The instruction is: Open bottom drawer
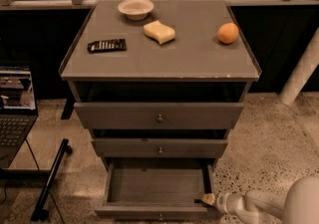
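The bottom drawer (157, 186), lowest and slimmest of three in a grey drawer cabinet (159, 63), stands pulled well out toward the near edge of the scene. Its empty floor is open to view and its small round knob (160, 216) is just visible on the front. The robot's hand (207, 199) sits low at the drawer's near right corner, against the inside of the right wall just behind the front panel. The pale arm (249, 202) reaches in from the right, close to the speckled floor (269, 138). Whether the hand is wide or narrow cannot be told from here. That position suggests the hand is working the drawer by its corner rather than by the knob, which is a small thing to grip.

The middle drawer (159, 147) and top drawer (159, 115) above it look shut or nearly so. By that reading the task seems close to done.

On the cabinet's top lie a white bowl (135, 8) at the far side, a yellow sponge (159, 32), an orange (228, 33) to the right and a black keypad remote (106, 45) to the left, all apart from each other and none touched by the arm. An open laptop (15, 103) glows at the left edge.

No brand, label or writing can be read on the cabinet, the remote or the laptop screen.
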`<state>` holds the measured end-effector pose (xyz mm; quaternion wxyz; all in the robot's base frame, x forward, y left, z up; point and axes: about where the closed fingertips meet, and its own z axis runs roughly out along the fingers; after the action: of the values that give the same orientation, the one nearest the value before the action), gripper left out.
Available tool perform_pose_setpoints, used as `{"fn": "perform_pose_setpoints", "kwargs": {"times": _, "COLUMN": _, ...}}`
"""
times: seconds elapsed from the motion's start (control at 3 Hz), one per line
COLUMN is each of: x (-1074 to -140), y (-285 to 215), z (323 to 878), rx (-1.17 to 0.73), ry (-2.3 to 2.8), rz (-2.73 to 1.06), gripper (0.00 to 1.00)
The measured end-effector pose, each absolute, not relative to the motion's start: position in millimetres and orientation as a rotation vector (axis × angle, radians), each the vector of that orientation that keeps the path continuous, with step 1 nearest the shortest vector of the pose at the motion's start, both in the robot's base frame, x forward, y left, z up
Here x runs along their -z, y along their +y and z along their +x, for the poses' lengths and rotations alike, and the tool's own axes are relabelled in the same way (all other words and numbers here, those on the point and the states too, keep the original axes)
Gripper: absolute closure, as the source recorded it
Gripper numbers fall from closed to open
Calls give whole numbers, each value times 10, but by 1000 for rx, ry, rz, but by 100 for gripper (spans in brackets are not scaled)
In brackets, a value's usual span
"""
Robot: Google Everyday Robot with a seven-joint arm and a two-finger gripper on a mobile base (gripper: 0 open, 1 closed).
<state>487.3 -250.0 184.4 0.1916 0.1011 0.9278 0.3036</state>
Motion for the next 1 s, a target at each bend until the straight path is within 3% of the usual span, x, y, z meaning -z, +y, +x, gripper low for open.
{"fn": "perform_pose_setpoints", "kwargs": {"times": 0.33, "x": -1884, "y": -2538, "z": 4583, "rx": -886, "ry": 2623, "rz": 330, "gripper": 100}}
{"fn": "perform_pose_setpoints", "kwargs": {"times": 1.0, "x": -2028, "y": -2497, "z": 4642, "rx": -990, "ry": 2514, "rz": 266, "gripper": 100}}
